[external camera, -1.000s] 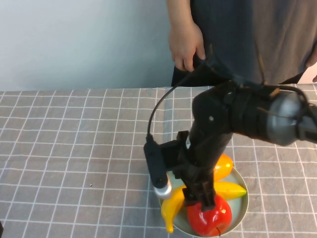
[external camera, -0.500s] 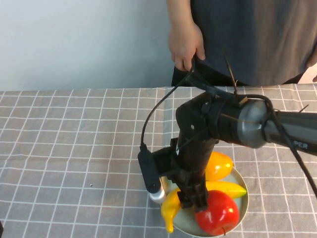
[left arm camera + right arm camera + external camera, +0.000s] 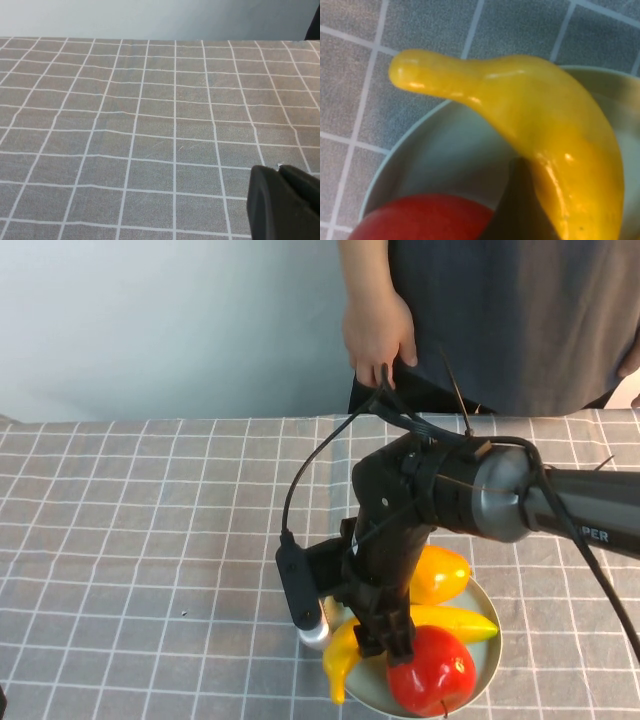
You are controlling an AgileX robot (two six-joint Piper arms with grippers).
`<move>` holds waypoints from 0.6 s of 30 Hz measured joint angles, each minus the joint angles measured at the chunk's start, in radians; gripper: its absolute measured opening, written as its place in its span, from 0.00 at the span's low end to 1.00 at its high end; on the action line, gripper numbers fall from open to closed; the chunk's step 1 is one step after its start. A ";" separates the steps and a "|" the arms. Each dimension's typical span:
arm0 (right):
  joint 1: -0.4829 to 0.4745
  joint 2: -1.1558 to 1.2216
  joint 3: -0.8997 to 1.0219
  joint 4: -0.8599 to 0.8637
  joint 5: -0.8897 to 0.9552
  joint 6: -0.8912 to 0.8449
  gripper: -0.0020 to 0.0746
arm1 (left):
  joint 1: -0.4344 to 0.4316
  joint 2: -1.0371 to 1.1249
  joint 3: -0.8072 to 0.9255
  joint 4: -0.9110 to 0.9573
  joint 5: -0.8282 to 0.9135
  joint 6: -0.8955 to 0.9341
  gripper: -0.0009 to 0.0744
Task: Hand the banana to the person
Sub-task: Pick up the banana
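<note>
Bowl (image 3: 490, 655): round, shallow, pale grey-green with a smooth matte inside; sits on the near right part of the table, under the right arm.
Bowl contents: the banana (image 3: 345, 660), a red apple (image 3: 432, 680), a yellow-orange mango-like fruit (image 3: 440, 575).
Banana: long, curved, glossy bright yellow. It lies across the bowl; its narrow stem end hangs out over the rim on the left side, and its other end shows to the right of the gripper. In the right wrist view the banana (image 3: 530, 120) fills the frame, stem past the bowl rim (image 3: 395, 170) and over the cloth.
Apple: round, glossy red, at the bowl's near edge, touching the banana. Edge of apple (image 3: 425, 220) seen in the right wrist view.
Mango-like fruit: plump, smooth, at the far side of the bowl, partly hidden by the arm.
Right gripper (image 3: 385, 635): down in the bowl, on the banana's middle, just beside the apple; whether it is open or clamped, cannot tell.
Left gripper (image 3: 280, 205): raised over bare cloth, well apart from the bowl; only a black tip shows, state cannot tell.
Tablecloth (image 3: 150, 540): grey fabric, white grid lines, slightly wrinkled.
Person (image 3: 500, 310): dark grey shirt, standing at the table's far edge; bare hand (image 3: 378, 335) hanging loosely curled, above and beyond the bowl.
</note>
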 joint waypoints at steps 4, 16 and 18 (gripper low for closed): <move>0.000 0.021 -0.002 0.000 -0.001 0.000 0.61 | 0.000 0.000 0.000 0.000 0.000 0.000 0.01; 0.000 0.062 -0.006 0.000 -0.013 0.000 0.55 | 0.000 0.000 0.000 0.000 0.000 0.000 0.01; 0.000 0.059 -0.006 -0.003 -0.002 0.000 0.47 | 0.000 0.000 0.000 0.000 0.000 0.000 0.01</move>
